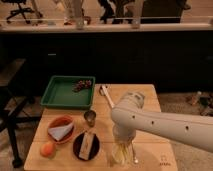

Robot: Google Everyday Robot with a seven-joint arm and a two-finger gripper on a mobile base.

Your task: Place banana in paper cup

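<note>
My gripper [122, 151] points straight down at the table's front edge, just right of the dark plate. No banana shows between its pale-yellow fingers, and the gripper looks shut. A pale whitish round shape right under and left of the gripper looks like the paper cup [113, 157]; the gripper hides most of it. The arm [165, 125] reaches in from the right.
On the wooden table [150, 95]: a green tray [62, 95] with grapes [83, 85] at the back left, a long white utensil [106, 95], a small metal cup [90, 117], an orange bowl with a white piece [61, 131], a dark plate [86, 145], an orange fruit [47, 149].
</note>
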